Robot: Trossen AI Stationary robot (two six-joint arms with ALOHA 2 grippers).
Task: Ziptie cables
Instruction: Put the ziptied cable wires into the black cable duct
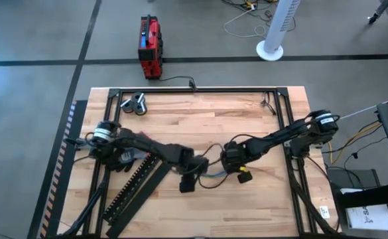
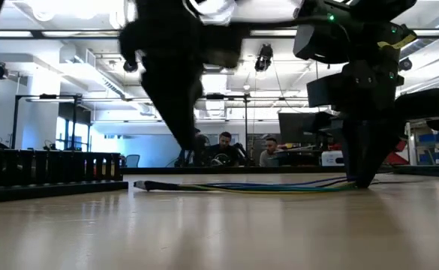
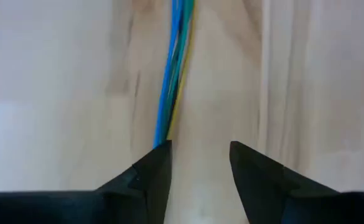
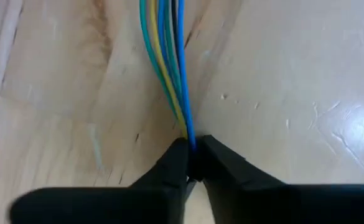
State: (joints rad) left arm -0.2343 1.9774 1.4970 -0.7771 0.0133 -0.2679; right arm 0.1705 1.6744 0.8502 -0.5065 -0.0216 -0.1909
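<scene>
Several thin cables (image 4: 167,62), blue, green and yellow, lie flat in a bundle on the wooden table (image 1: 247,119), near its middle and just right of the black comb-toothed duct (image 1: 135,186). The right gripper (image 4: 193,163) pinches one end of the bundle. The left gripper (image 3: 199,168) hangs above the other end, fingers (image 3: 154,171) parted, with the wires running beside one fingertip.
</scene>
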